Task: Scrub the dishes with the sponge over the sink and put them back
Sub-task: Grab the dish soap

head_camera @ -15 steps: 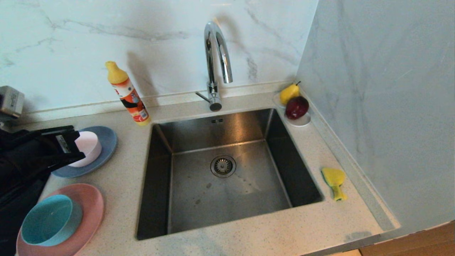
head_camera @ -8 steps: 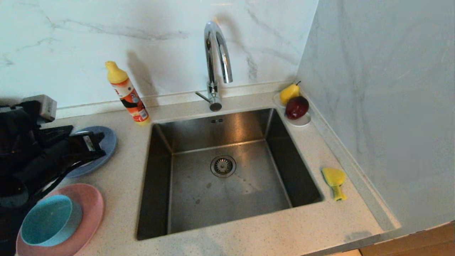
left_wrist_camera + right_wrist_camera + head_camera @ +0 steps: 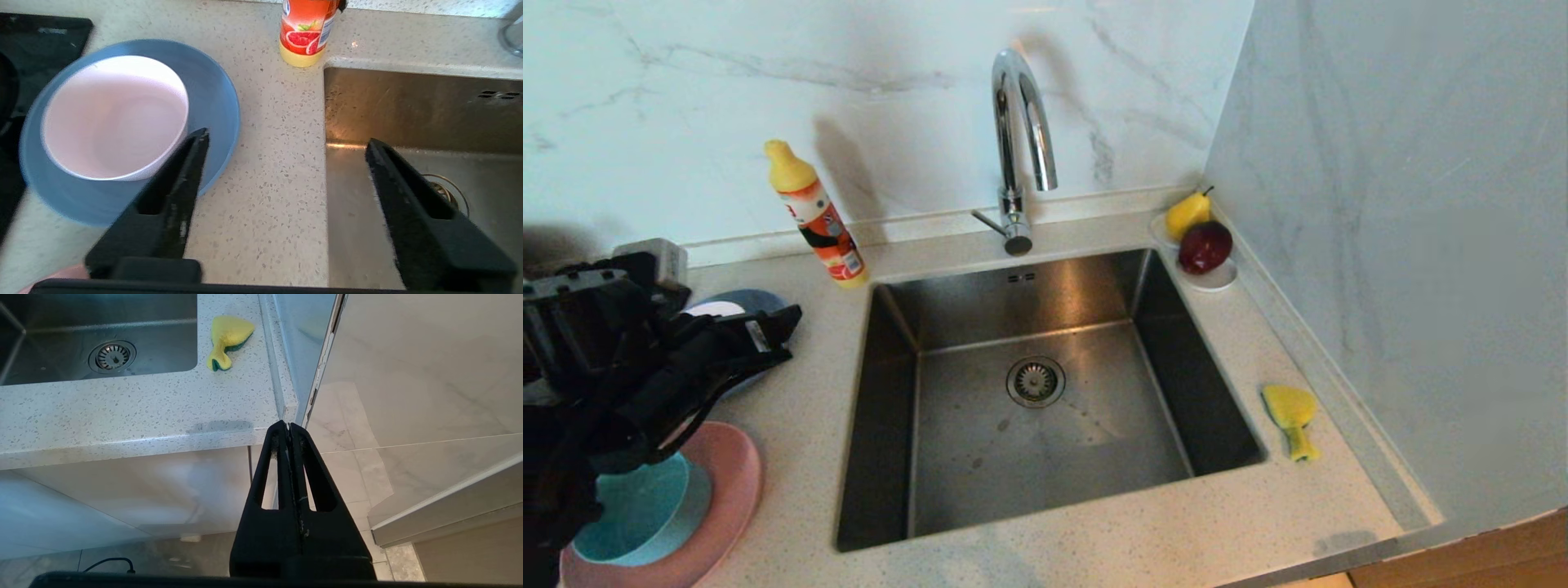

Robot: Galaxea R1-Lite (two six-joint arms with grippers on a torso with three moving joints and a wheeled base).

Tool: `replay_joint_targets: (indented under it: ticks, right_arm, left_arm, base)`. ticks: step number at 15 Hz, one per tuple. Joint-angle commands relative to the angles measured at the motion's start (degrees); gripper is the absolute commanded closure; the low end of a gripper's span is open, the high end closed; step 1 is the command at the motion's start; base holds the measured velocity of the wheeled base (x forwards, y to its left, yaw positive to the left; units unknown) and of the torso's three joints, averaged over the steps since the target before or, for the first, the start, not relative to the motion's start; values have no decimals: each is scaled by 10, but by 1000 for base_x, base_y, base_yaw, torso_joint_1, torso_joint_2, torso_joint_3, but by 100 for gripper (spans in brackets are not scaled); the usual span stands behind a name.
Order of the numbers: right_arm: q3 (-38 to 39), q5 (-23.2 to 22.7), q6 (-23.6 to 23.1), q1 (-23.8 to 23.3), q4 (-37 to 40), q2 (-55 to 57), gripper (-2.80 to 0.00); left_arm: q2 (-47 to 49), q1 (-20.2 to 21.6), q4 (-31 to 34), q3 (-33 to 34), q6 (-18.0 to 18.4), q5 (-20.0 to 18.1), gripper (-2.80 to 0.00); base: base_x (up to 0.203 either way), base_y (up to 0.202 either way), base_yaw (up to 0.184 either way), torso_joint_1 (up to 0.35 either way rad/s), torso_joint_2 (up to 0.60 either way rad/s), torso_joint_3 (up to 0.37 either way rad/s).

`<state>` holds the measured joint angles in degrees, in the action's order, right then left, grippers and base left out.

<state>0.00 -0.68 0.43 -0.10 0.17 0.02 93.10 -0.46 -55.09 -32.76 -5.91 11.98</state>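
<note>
- Left gripper (image 3: 286,143) fingers spread wide, holding nothing, above the counter (image 3: 269,171) between blue-grey plate (image 3: 220,102) with pale bowl (image 3: 110,118) and sink (image 3: 408,110)
- Right gripper (image 3: 289,428) fingers pressed together; sponge (image 3: 226,337) near counter's right edge

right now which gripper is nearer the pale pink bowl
Left. The left gripper hangs open just beside the pale pink bowl on the blue plate. The right gripper is shut, parked above counter height near the front right corner, far off.
</note>
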Motion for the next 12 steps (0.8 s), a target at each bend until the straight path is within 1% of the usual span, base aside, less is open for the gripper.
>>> replay_joint_targets:
  ticks: [1,4,7,10,12]
  right_arm:
    - [0,0,0,0,0,0,0]
    - [0,0,0,0,0,0,0]
    - [0,0,0,0,0,0,0]
    - [0,0,0,0,0,0,0]
    - [0,0,0,0,0,0,0]
  left_arm:
    - [51,0,-52,8,-1,5,-280]
    - [96,0,-118,6,-1,18,-280]
    - [143,-1,-187,-13,1,54,-280]
    - [182,-1,-230,-26,6,57,-280]
    - [210,0,-242,-48,6,58,-280]
  base:
    - [0,0,0,0,0,0]
    - [0,0,0,0,0,0]
    - [0,0,0,0,0,0]
    - [0,0,0,0,0,0]
    - [0,0,0,0,0,0]
